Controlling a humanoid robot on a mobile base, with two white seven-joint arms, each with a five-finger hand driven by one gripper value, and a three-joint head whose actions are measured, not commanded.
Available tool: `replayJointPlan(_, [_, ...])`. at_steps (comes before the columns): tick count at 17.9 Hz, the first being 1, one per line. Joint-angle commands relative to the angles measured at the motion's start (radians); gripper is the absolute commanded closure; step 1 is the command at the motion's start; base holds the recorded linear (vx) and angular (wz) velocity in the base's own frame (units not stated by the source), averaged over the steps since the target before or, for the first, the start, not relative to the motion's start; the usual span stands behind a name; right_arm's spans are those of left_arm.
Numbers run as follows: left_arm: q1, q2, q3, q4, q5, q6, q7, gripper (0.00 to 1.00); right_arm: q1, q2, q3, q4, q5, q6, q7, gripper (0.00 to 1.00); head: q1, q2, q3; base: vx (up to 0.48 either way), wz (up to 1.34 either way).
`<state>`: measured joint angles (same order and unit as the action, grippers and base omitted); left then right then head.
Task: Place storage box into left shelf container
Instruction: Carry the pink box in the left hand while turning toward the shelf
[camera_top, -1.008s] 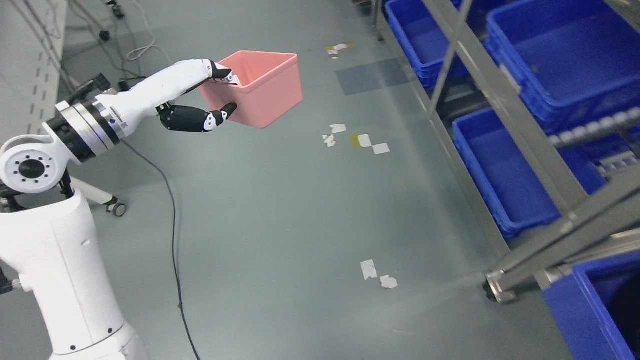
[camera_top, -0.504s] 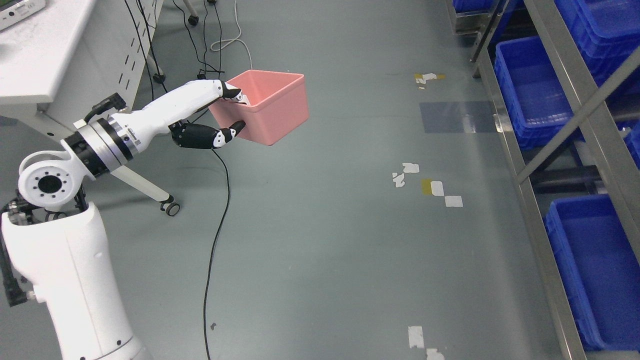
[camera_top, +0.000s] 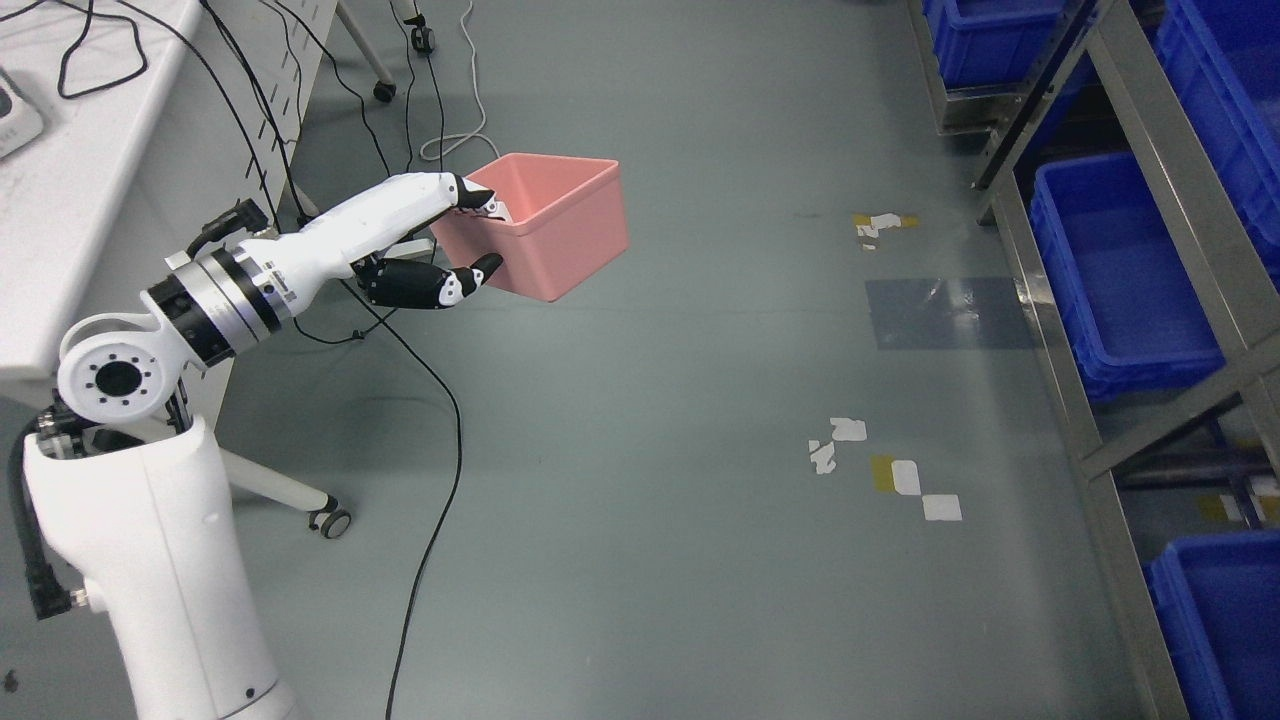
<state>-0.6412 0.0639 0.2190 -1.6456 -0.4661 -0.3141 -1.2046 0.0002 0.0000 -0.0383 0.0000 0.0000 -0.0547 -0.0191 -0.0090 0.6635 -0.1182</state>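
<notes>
Pink box (camera_top: 545, 232) is hanging in mid-air over the grey floor (camera_top: 640, 520), open side up and tipped a little, and the left hand (camera_top: 430, 245) is doing all the carrying. Its fingers (camera_top: 472, 194) are hooking over the near rim into the box while the thumb (camera_top: 470, 280) is pressing against the outer wall from below, so the grip is pinching that one wall. The white left arm is coming up from the lower left corner and reaching out past the edge of a white table (camera_top: 80, 200), where black cables (camera_top: 420, 470) are trailing down across the floor. Over on the right a metal shelf (camera_top: 1130, 160) is standing well apart from the box, with blue bins (camera_top: 1120, 270) sitting on its levels. Scraps of white and yellow tape (camera_top: 890, 470) are lying on the floor between the robot and the shelf.
</notes>
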Motion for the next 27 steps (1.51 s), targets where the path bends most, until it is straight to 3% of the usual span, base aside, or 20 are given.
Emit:
replayJointPlan(1, [0.008,-0.013,0.0,0.0,0.0,-0.002,0.0,0.99,-0.019,-0.017,0.0,-0.017,0.0,-0.001,0.001,0.01,0.0,0.0,0.0,0.468,0.01])
replayJointPlan(19, [0.049,-0.046,-0.029,0.009,0.001,-0.031,-0.001,0.98,-0.019,-0.017,0.0,-0.017,0.0,-0.001,0.001,0.01,0.0,0.0,0.0,0.54,0.03])
replayJointPlan(27, [0.081,-0.046,-0.124,0.036,0.001,-0.049,0.002,0.98,-0.019,-0.017,0.0,-0.017,0.0,-0.001,0.001,0.01,0.0,0.0,0.0,0.383,-1.02])
